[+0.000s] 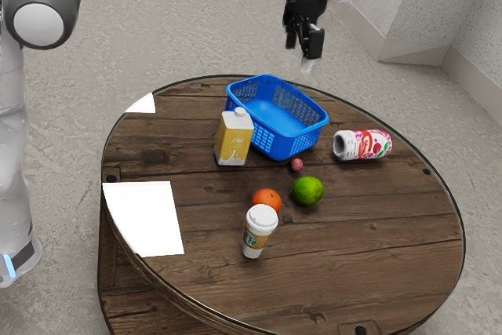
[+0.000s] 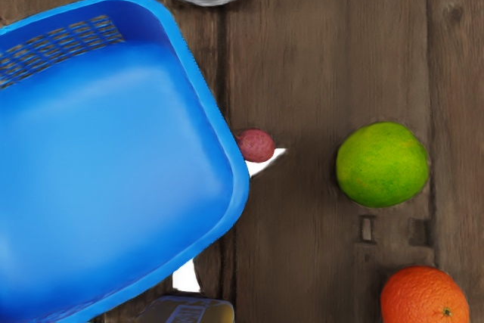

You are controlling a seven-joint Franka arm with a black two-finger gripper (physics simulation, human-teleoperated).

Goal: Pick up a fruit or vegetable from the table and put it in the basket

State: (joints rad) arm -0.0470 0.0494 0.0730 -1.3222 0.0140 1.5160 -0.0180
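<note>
We hold our gripper [image 1: 303, 45] high, open and empty, probably for passing over the basket [image 1: 273, 140] toward the lime [image 1: 308, 191]

1 carton [image 1: 234, 140] and 1 cup [image 1: 259, 233] stand; 1 container [image 1: 363, 145], perhaps a can, lies sideways.

And there's a lane between the lime [image 2: 383, 164] and the blue basket [image 1: 317, 125], with the lychee [image 1: 296, 165] inside it; the yellow carton [image 1: 234, 140] and Starbucks cup [image 1: 260, 229] stand tall as obstacles.
</note>
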